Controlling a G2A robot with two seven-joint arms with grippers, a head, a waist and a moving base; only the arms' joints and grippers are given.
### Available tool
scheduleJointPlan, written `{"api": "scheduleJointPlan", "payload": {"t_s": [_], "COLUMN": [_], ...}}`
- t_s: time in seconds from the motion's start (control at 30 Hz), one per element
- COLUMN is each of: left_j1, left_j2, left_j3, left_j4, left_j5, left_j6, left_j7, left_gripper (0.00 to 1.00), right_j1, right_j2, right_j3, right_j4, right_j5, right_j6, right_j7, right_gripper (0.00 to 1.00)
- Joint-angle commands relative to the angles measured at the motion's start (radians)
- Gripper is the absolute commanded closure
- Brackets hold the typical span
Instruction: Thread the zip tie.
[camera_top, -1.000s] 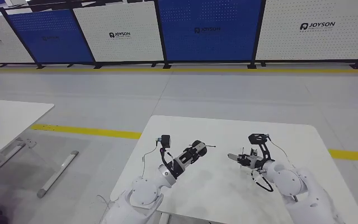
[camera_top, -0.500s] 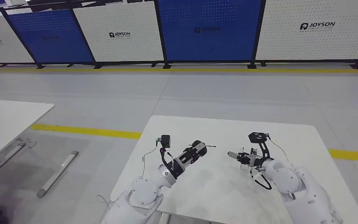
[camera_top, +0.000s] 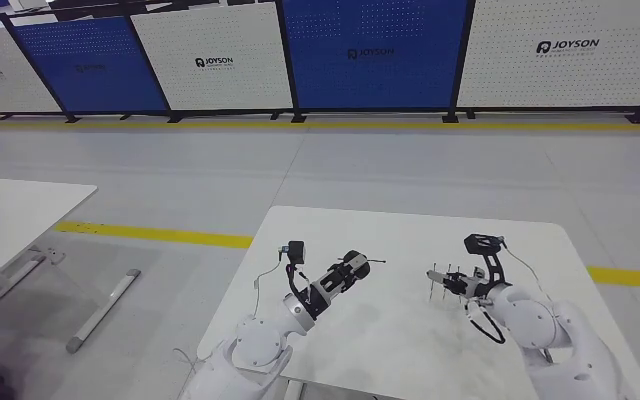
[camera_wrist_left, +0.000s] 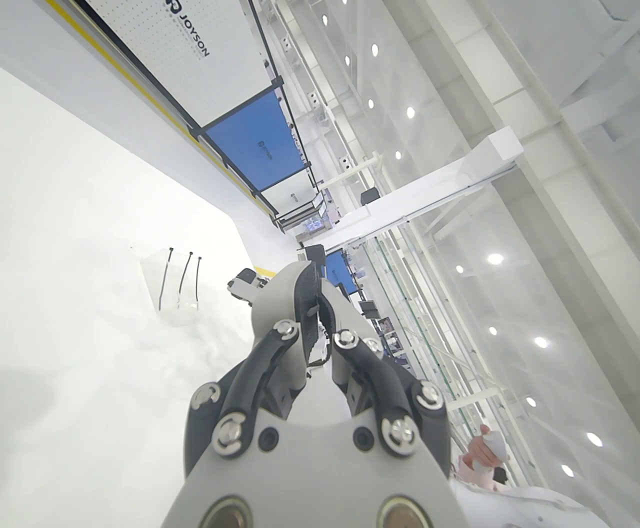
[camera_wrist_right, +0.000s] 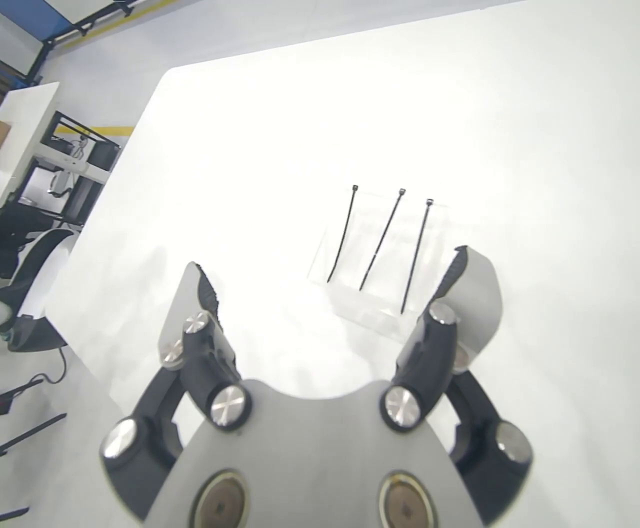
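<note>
My left gripper is held above the white table, left of its middle, shut on a thin black zip tie that pokes out past the fingertips. Three more black zip ties lean side by side on a clear plastic stand on the table. My right gripper hovers just short of that stand, open and empty, its fingers spread wider than the row of ties.
The rounded table edge lies beyond the stand. Blue and white pegboard partitions line the floor behind. A second white table stands off to the left.
My right arm has drawn back to the right, away from the table's middle, still open. The left arm has kept still with its zip tie.
</note>
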Motion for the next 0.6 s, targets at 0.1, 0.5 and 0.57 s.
{"api": "scheduleJointPlan", "payload": {"t_s": [0.1,0.5,0.57], "left_j1": [0.000,0.000,0.000], "left_j2": [0.000,0.000,0.000], "left_j3": [0.000,0.000,0.000], "left_j4": [0.000,0.000,0.000], "left_j5": [0.000,0.000,0.000], "left_j6": [0.000,0.000,0.000], "left_j7": [0.000,0.000,0.000], "left_gripper": [1.00,1.00,1.00], "right_j1": [0.022,0.058,0.078], "right_j2": [-0.003,-0.004,-0.005], "right_j3": [-0.016,-0.034,-0.044], "right_j4": [0.010,0.005,0.004], "right_j5": [-0.009,-0.026,-0.043], "right_j6": [-0.001,-0.003,0.012], "right_j7": [0.018,0.077,0.105], "right_gripper": [0.00,0.00,0.00]}}
